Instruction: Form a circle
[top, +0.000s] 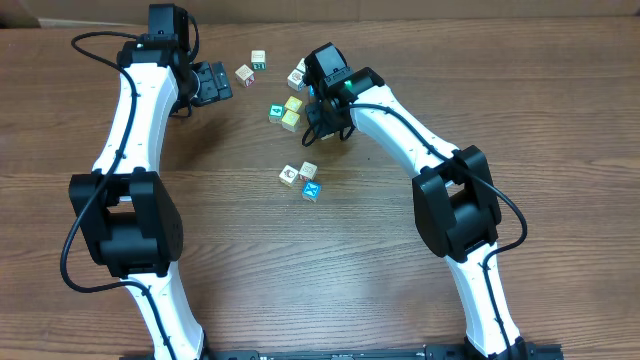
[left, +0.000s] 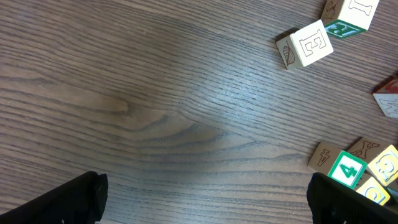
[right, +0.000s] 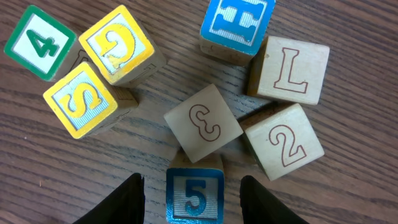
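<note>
The circle (top: 303, 178) is a small cluster of three cubes with white and cyan faces at the table's middle, apart from both grippers. My right gripper (top: 322, 105) hangs over the loose scatter further back. In the right wrist view the right gripper (right: 193, 182) is open, and a blue cube marked 5 (right: 195, 194) sits between its fingers with a gap on each side. My left gripper (top: 212, 83) is at the back left. In its own view the left gripper (left: 205, 190) is wide open over bare wood.
Round the blue 5 lie loose cubes: 3 (right: 203, 122), 2 (right: 283, 142), L (right: 290, 70), blue H (right: 237, 25), yellow G (right: 118, 43), yellow S (right: 82, 99) and green 4 (right: 40, 43). An E cube (left: 306, 45) and another cube (top: 258, 60) lie further back.
</note>
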